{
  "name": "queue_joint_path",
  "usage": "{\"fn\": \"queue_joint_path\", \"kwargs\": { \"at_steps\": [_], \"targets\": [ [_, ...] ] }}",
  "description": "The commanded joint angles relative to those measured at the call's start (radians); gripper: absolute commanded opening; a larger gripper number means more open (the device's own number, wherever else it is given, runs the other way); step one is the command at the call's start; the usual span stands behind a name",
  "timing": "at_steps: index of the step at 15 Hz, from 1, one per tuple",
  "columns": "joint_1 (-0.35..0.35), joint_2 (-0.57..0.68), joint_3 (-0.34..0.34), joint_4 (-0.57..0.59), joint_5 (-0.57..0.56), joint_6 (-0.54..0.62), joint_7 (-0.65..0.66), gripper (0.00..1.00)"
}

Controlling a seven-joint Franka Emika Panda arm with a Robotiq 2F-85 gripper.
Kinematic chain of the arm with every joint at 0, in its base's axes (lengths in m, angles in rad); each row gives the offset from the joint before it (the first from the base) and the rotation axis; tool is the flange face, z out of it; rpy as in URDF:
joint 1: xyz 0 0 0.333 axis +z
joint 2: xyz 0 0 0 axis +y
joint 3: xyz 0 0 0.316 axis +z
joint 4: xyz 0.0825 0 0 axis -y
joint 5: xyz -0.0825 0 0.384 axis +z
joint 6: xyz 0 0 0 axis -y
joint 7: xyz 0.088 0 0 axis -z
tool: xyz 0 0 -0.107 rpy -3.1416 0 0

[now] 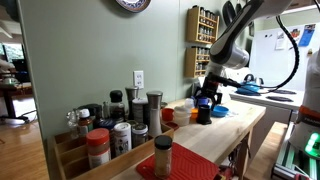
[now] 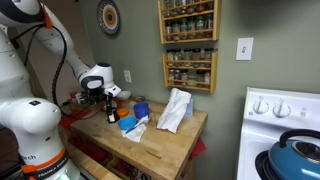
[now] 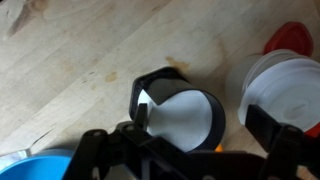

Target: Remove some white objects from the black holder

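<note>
The black holder (image 3: 200,105) is a small black cup on the wooden counter, filled with white objects (image 3: 178,118). In the wrist view it sits right under my gripper (image 3: 202,125). The gripper is open. Its left finger is at the holder's left rim, over the white contents, and its right finger is outside the holder on the right. In both exterior views the gripper (image 1: 205,102) (image 2: 109,100) hangs just above the holder (image 1: 204,117) (image 2: 110,116). Nothing is held.
A white tub (image 3: 285,85) with a red lid (image 3: 290,38) behind it stands just right of the holder. A blue bowl (image 3: 35,168) (image 1: 220,112) is close by. Spice jars (image 1: 110,135), a metal shaker (image 1: 154,110), a white cloth (image 2: 175,110) and a stove (image 2: 285,130) are around.
</note>
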Motion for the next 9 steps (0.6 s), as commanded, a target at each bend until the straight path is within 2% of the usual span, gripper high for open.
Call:
{"fn": "queue_joint_path", "kwargs": {
  "at_steps": [1, 9],
  "targets": [
    [0.018, -0.019, -0.013, -0.018, 0.029, 0.015, -0.026, 1.0],
    [0.014, -0.026, -0.014, -0.017, 0.011, 0.012, -0.012, 1.0]
  ]
}}
